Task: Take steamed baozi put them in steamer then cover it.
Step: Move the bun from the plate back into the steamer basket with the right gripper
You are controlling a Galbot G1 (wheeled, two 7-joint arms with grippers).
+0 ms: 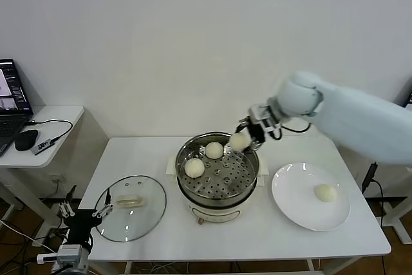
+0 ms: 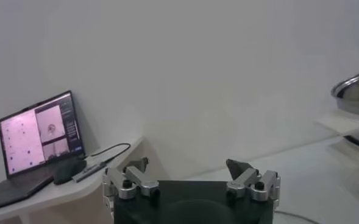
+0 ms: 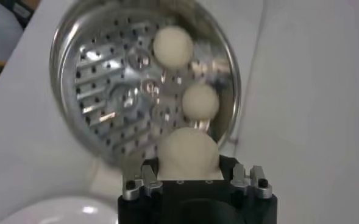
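Head view: white bench [image 1: 161, 243] with the steamer [image 1: 217, 175] at centre, steel basket on a cream pot base. Two baozi lie inside it, one toward the back [image 1: 214, 150], one nearer the robot's left rim [image 1: 194, 167]. Right hand [image 1: 248, 134] sits over the far right rim of the steamer, fingers clamped on a third baozi [image 1: 239, 141], which hangs just above the rim. Fourth baozi [image 1: 325, 192] rests on the white plate [image 1: 290, 201] to the right of the steamer. The cover [image 1: 130, 207], glass lid with cream bar handle, lies flat on the bench to the left of the steamer. Left hand [image 1: 84, 212] is raised above the bench's near left corner, just beside the cover's edge, holding nothing. Side desk on the far left carries a laptop [image 1: 11, 104] and a mouse [image 1: 26, 140].

Left wrist view: left hand [image 2: 191, 173] fingers spread apart, empty. Laptop [image 2: 36, 140] lit on the side desk beyond; steamer rim [image 2: 353, 91] at the picture's edge.

Right wrist view: right hand [image 3: 188, 173] closed around a baozi [image 3: 188, 152], over the steamer rim [image 3: 63, 42]. Two baozi lie on the perforated floor, one farther [image 3: 173, 45], one closer to the held one [image 3: 200, 101]. Plate edge [image 3: 51, 213] shows in a corner.
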